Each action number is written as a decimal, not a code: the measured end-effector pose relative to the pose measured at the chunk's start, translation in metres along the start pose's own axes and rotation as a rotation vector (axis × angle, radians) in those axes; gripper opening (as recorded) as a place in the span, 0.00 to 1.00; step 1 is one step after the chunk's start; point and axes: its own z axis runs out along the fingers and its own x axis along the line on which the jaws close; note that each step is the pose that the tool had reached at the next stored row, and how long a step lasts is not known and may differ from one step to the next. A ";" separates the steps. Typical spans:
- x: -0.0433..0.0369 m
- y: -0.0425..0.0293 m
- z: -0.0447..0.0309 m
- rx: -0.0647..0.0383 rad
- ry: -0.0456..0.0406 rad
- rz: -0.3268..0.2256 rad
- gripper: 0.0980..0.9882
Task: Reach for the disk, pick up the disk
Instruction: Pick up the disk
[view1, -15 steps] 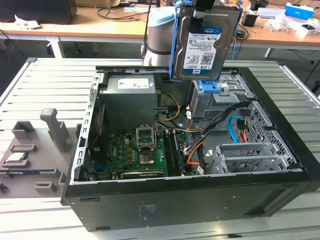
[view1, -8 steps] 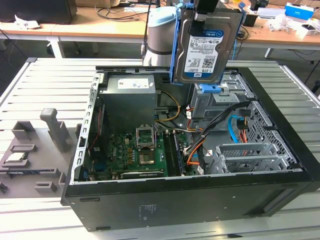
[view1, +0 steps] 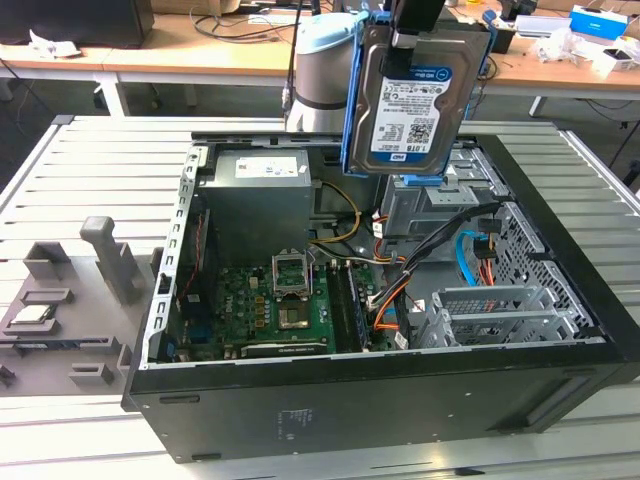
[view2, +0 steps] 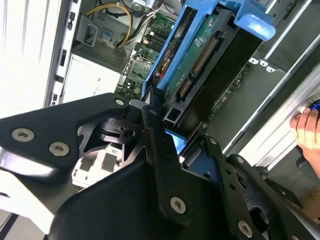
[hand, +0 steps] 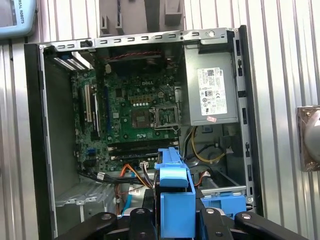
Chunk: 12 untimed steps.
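Gripper (view2: 172, 137) fingers clamped tight on the disk (view1: 415, 100) (label facing out), held upright over the open PC case (view1: 350, 400), approx. at its far edge.

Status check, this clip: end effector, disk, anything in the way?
Copy: end effector shut on the disk by its blue bracket. Disk hanging above the open computer case. A hand near the case in the second wrist view.

The disk (view1: 415, 95) bears a white-and-blue barcode label, the power supply (hand: 210, 95) a white printed sticker.
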 end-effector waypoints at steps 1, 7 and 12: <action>0.0021 -0.0002 0.0000 0.000 0.0000 0.000 0.30; 0.0125 -0.0010 0.0002 0.000 -0.0001 0.000 0.30; 0.0207 -0.0017 0.0003 0.000 0.0000 0.000 0.30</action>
